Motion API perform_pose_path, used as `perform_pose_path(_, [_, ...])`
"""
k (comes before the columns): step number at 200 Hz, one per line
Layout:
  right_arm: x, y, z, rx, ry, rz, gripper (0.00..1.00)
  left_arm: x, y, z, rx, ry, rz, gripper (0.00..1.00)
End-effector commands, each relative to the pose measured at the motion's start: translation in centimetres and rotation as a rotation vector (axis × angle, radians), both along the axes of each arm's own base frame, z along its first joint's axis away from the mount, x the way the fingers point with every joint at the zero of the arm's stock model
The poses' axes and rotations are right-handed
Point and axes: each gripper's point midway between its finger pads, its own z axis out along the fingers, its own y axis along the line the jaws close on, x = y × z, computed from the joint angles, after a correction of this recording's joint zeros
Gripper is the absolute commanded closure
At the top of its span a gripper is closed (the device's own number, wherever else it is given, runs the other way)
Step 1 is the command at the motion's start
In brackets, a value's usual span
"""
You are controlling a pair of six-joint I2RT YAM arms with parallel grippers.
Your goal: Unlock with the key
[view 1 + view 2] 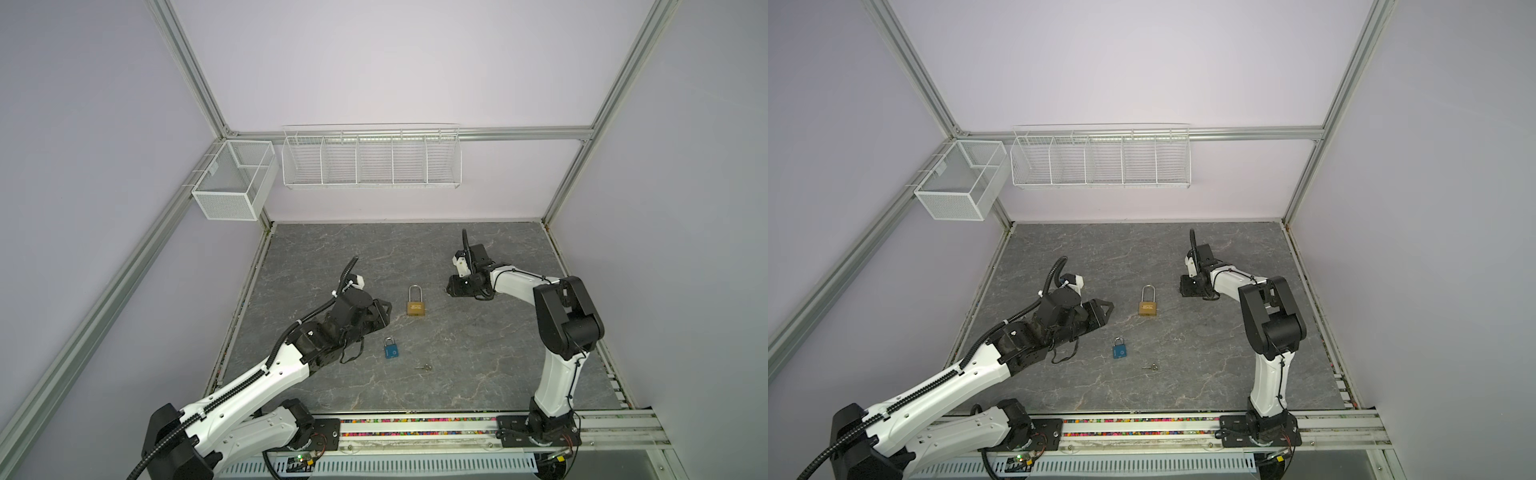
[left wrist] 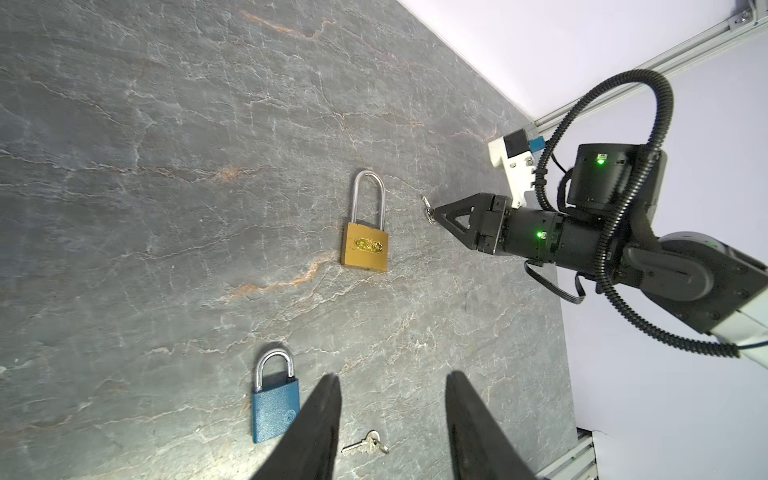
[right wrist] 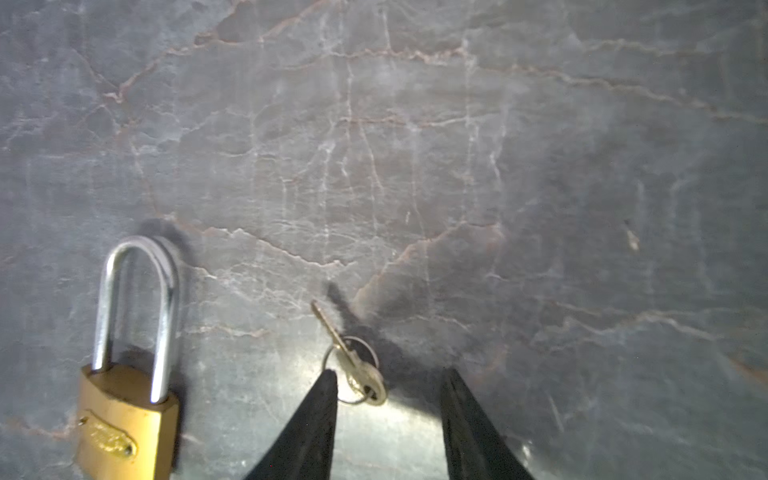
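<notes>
Grey marbled stone surface [image 1: 478, 374]. Right pincer [image 3: 390, 372] low, right of centre in both top views, jaws apart. Small brass-coloured key on wire ring [image 3: 357, 365] lies between tips, ungripped. Brass long-shackle padlock [image 1: 416, 302] at centre. Left pincer [image 2: 392, 376] left of centre, parted, empty. Blue padlock [image 1: 390, 349] and silver key [image 1: 424, 367] at lower centre.

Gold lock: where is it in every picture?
In a top view: gold lock lies mid-picture, just above the blue lock.
In a top view: same spot.
Left wrist view: centre, beyond the blue lock.
Right wrist view: at the edge, partly cut off.
Shared landmark: the right gripper, beside its shackle.
</notes>
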Motion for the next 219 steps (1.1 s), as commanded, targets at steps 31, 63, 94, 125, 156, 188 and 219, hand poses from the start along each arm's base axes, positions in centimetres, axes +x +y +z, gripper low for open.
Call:
perform_pose_path(31, [-0.3,2.0,-1.6,0.103,0.054,0.043,0.67,0.0,0.9,-0.7,0.016,-0.003,0.023,0.57])
perform_pose_path(63, [-1.3,1.7,-2.0,0.084,0.081,0.045,0.79,0.1,0.8,-0.5,0.008,-0.011,0.025,0.57])
perform_pose_path(94, [-1.9,1.3,-2.0,0.068,0.085,0.046,0.93,0.4,0.5,-0.1,-0.002,-0.023,0.025,0.57])
perform_pose_path(125, [-2.1,1.7,-1.7,0.091,0.081,0.052,0.93,0.7,0.1,0.5,0.002,-0.036,0.015,0.56])
perform_pose_path(156, [-2.4,2.7,1.2,0.156,0.028,0.086,0.93,1.4,-0.6,0.6,-0.015,-0.032,-0.025,0.56])
perform_pose_path(188, [-3.6,3.7,5.5,0.248,-0.079,0.142,0.93,2.1,-4.8,1.5,-0.27,-0.069,-0.211,0.57])
perform_pose_path(219, [-5.3,4.9,9.5,0.351,-0.169,0.196,0.93,2.8,-7.0,1.9,-0.326,-0.099,-0.286,0.66])
